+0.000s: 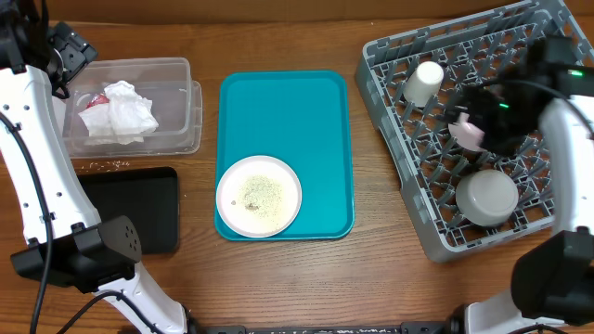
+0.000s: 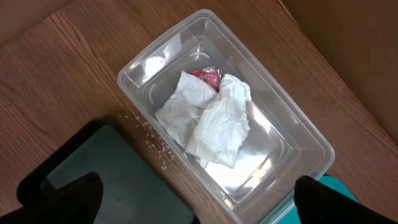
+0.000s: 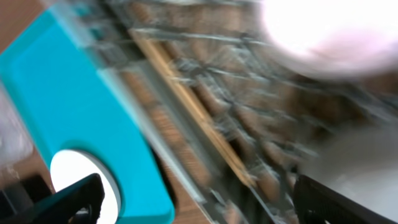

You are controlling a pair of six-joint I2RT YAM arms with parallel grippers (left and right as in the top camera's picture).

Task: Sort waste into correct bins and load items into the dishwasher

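Crumpled napkins (image 2: 214,121) and a red wrapper scrap (image 2: 208,76) lie in the clear tub (image 2: 143,68). My left gripper (image 2: 199,208) hangs open above the tub's near rim, holding nothing. Loose rice grains (image 2: 155,143) lie on the wood between the tub and the black tray (image 2: 106,168). The white plate (image 1: 259,196), dusted with rice, sits on the teal tray (image 1: 325,139). In the grey dish rack (image 1: 390,158) are a white cup (image 1: 424,82), a pinkish bowl (image 1: 467,132) and a white bowl (image 1: 486,198). My right gripper (image 3: 199,205) is open over the rack, just beside the pinkish bowl (image 3: 323,31); its view is blurred.
The teal tray lies in the middle between the two bins and the rack. The rack fills the right side, turned at an angle. Both white arm bases stand at the table's near corners.
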